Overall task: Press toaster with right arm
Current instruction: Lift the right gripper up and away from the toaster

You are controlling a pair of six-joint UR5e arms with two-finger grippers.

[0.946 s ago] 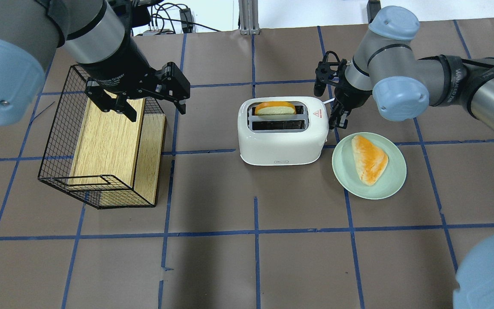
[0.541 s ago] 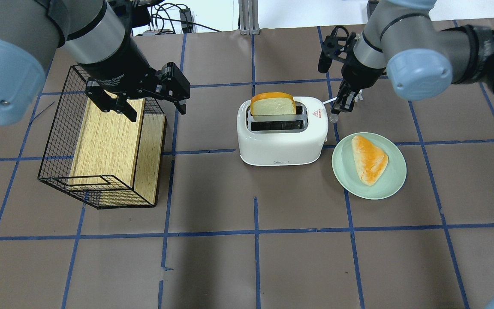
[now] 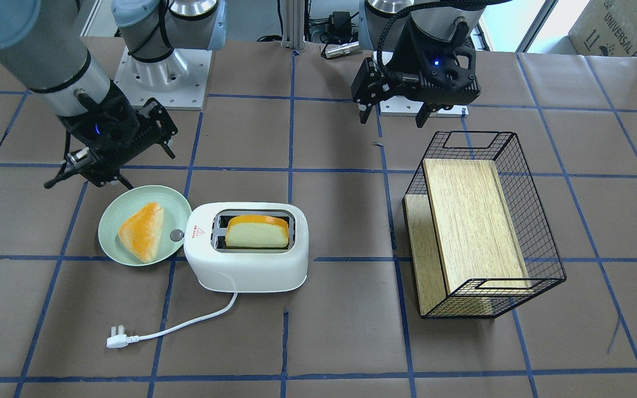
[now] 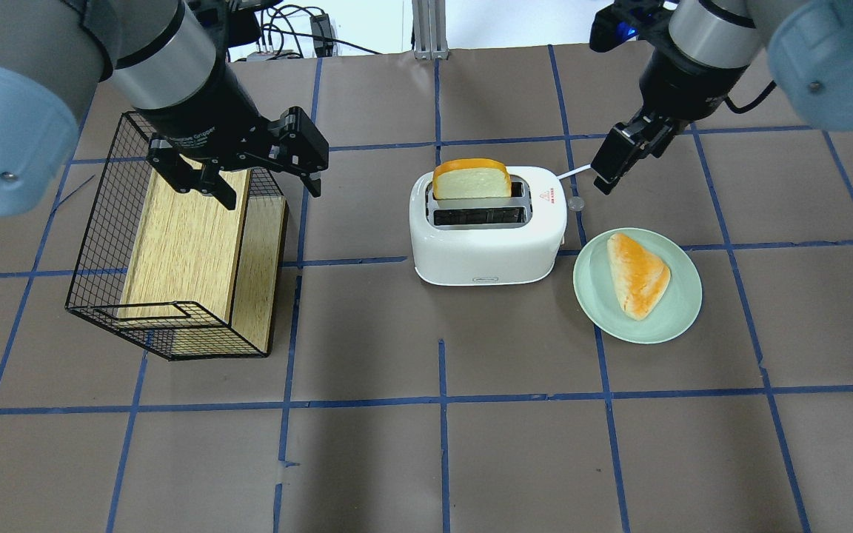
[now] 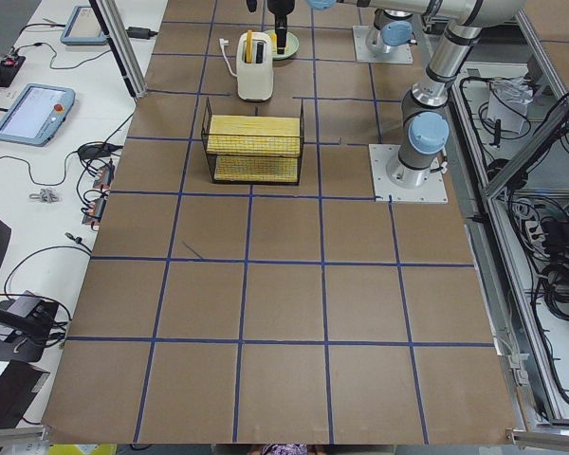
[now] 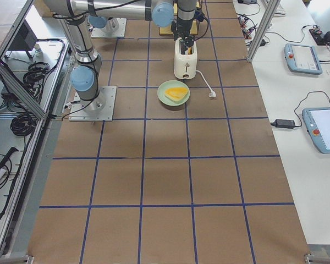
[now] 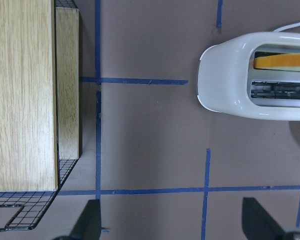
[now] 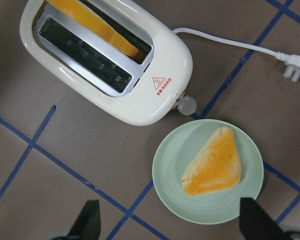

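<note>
The white toaster [image 4: 487,237] stands mid-table, and shows in the front view [image 3: 246,268] and the right wrist view [image 8: 155,55]. A bread slice [image 4: 471,181] stands tall in its far slot. Its grey knob [image 4: 576,202] sticks out of the end facing the plate. My right gripper [image 4: 608,169] is open and empty. It hangs high, apart from the toaster, off its knob end; the front view [image 3: 151,170] shows it too. My left gripper [image 4: 271,191] is open and empty over the basket's edge.
A pale green plate [image 4: 686,314] with a triangular bun [image 4: 637,274] lies right of the toaster. A black wire basket [image 4: 101,222] holding a wooden box stands at the left. The toaster's white cord and plug [image 3: 116,335] lie unplugged on the far side.
My right gripper has risen from the toaster's knob end and moved away and to the right. The bread slice has popped up in its slot. The left arm has not moved.
</note>
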